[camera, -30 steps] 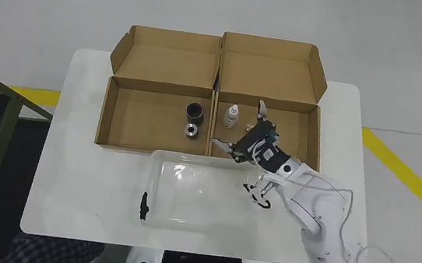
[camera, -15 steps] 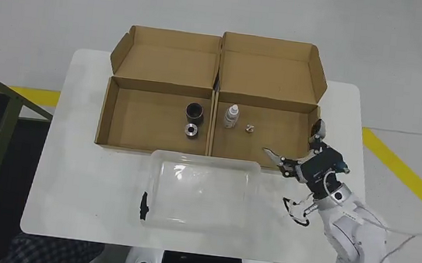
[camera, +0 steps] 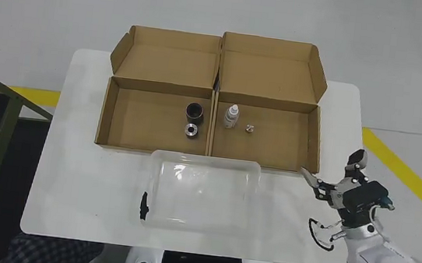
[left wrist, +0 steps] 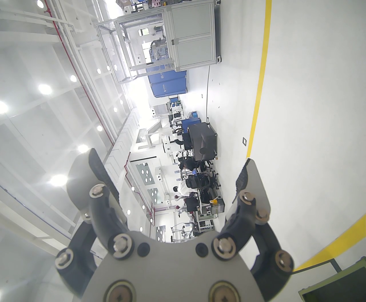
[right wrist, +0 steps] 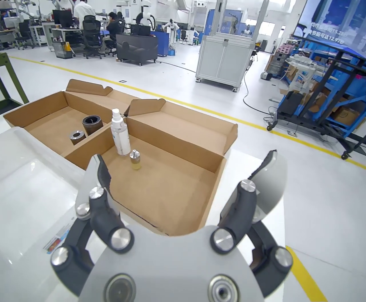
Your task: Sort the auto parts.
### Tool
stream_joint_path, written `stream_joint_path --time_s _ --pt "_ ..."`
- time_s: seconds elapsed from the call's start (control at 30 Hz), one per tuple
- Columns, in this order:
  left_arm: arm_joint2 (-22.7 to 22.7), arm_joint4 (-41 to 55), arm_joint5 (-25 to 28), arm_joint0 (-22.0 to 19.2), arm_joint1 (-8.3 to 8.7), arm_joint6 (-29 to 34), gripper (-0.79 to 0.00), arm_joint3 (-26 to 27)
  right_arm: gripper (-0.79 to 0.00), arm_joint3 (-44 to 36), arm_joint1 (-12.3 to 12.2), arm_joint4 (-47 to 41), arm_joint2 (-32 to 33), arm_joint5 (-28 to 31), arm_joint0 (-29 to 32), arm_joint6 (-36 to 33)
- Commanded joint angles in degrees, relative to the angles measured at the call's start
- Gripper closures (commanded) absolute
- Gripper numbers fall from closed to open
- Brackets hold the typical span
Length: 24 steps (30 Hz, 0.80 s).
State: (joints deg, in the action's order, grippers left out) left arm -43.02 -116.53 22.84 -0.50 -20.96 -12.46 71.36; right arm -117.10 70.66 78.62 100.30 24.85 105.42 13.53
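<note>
Two open cardboard boxes stand side by side at the back of the table. The left box holds a dark cylinder and a metal ring. In the right box stand a white spray bottle and a small capped bottle. My right gripper hangs open and empty off the front right corner of the right box. Its wrist view faces the spray bottle, small bottle, cylinder and ring past the right gripper. My left gripper is open and empty, pointing away into the room.
A clear plastic bin sits on the white table in front of the boxes, with a small black thing at its left edge. The boxes' lids stand open behind. The table's right edge lies under my right arm.
My right gripper has drawn back from over the right box to the table's front right. The small bottle it covered now shows standing in that box.
</note>
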Motion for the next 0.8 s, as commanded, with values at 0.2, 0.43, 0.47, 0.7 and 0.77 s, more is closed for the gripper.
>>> stream_joint_path --time_s 0.2,0.43,0.47,0.7,0.77 --pt "0.0 0.0 0.0 0.0 0.0 0.0 -0.785 0.0 -0.785 0.4 -0.2 -0.3 2.1 1.2 2.8 1.5" --pt "0.0 0.0 0.0 0.0 0.0 0.0 -0.785 0.0 -0.785 0.8 -0.2 -1.5 2.5 1.3 3.0 2.3" --pt "0.0 0.0 0.0 0.0 0.0 0.0 -0.784 0.0 -0.785 0.8 -0.2 -1.5 2.5 1.3 3.0 2.3" --pt "0.0 0.0 0.0 0.0 0.0 0.0 -0.785 0.0 -0.785 0.8 -0.2 -1.5 2.5 1.3 3.0 2.3" --pt "0.0 0.0 0.0 0.0 0.0 0.0 -0.784 0.0 -0.785 0.8 -0.2 -1.5 2.5 1.3 3.0 2.3"
